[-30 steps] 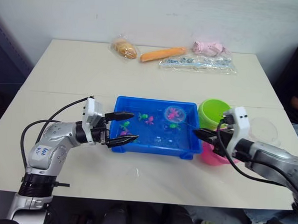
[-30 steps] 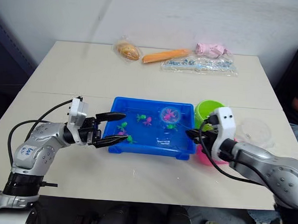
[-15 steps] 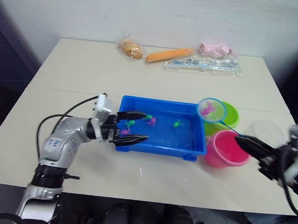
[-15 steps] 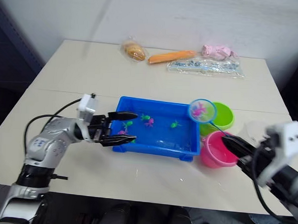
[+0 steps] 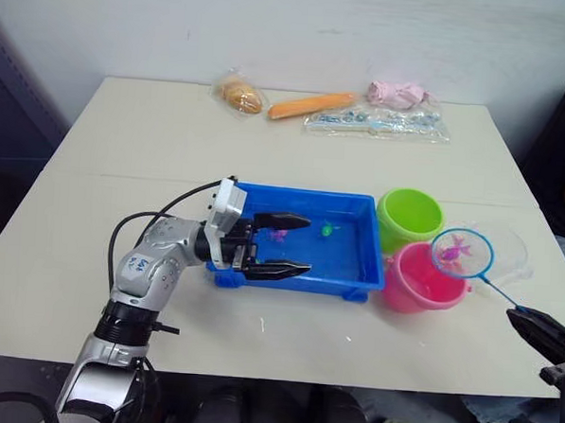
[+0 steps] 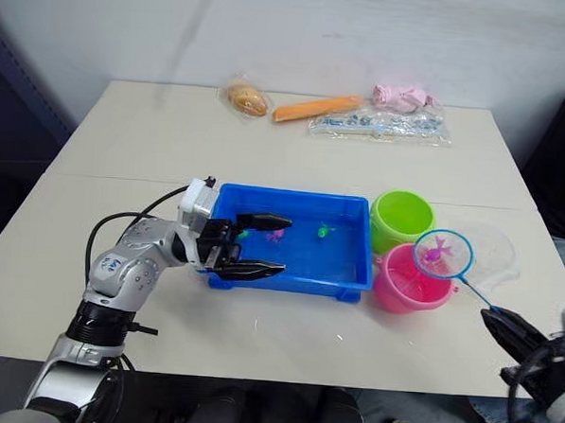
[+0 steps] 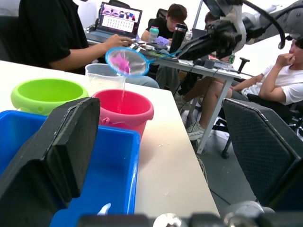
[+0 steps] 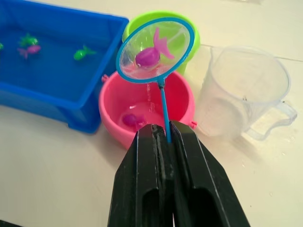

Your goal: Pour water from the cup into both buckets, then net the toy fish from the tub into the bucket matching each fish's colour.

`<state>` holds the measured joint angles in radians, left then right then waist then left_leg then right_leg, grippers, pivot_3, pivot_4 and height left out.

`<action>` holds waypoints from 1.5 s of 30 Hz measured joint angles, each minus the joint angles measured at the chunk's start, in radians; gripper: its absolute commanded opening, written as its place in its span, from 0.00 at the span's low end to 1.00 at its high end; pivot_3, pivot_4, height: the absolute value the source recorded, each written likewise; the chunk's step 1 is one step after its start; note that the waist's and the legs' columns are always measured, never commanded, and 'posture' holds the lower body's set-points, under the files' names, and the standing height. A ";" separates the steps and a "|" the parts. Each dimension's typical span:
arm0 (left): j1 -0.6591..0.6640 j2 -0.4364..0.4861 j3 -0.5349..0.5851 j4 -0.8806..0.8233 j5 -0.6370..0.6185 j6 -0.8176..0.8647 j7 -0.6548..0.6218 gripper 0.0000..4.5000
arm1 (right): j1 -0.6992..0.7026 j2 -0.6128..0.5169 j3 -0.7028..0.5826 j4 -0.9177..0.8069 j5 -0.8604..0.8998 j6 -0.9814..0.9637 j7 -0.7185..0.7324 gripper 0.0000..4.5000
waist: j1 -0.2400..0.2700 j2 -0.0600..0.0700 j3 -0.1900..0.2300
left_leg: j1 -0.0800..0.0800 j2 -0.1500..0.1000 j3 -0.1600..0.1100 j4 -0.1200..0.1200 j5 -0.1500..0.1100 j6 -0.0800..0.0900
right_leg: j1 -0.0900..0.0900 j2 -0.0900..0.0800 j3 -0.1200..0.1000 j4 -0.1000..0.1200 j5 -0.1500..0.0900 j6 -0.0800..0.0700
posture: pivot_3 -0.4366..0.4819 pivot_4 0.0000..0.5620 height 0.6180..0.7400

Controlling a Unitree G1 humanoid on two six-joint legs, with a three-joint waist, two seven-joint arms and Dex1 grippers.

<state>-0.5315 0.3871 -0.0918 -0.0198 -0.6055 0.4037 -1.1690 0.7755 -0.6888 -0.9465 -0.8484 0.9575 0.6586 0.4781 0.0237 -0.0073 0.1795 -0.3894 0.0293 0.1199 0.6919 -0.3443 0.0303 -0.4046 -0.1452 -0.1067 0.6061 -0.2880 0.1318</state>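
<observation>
Pink fish (image 8: 147,56) sits in the net (image 8: 155,49), handle clamped in right gripper (image 8: 166,133), hoop above pink bucket (image 8: 111,107); left gripper (image 5: 283,243) open over tub (image 5: 353,277).

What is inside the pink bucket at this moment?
The pink bucket holds a little water and one pink fish on its bottom. The net, carrying another pink fish, hangs above it and covers part of the far rim.
</observation>
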 measured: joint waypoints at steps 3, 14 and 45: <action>0.002 0.000 -0.005 -0.003 0.005 0.000 0.005 0.98 | 0.000 0.000 0.080 0.023 -0.147 -0.055 0.029 0.00 | 0.001 0.000 0.000 | 0.000 0.000 0.000 0.000 0.000 0.000 | 0.000 0.000 0.000 0.000 0.000 0.000 | 0.48 0.27 1.00; 0.011 0.008 -0.004 -0.007 0.009 0.002 0.022 0.98 | -0.017 0.026 0.218 0.094 -0.543 -0.329 0.106 0.00 | 0.001 0.000 0.000 | 0.001 -0.001 0.000 0.001 0.000 0.000 | 0.001 0.000 0.000 0.001 0.000 0.000 | 0.48 0.27 1.00; 0.040 0.173 0.111 0.033 -0.001 0.013 -0.019 0.98 | -0.104 0.020 0.312 0.189 -0.366 -0.686 0.038 0.00 | -0.018 0.001 0.000 | 0.010 0.002 -0.002 0.001 0.001 -0.002 | 0.009 -0.002 -0.001 0.006 -0.003 -0.005 | 0.48 0.27 1.00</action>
<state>-0.4916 0.5600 0.0188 0.0131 -0.6064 0.4170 -1.1884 0.6712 -0.6687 -0.6344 -0.6599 0.5912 -0.0275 0.5164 0.0055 -0.0060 0.1794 -0.3791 0.0311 0.1176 0.6930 -0.3433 0.0286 -0.3954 -0.1470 -0.1074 0.6117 -0.2907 0.1268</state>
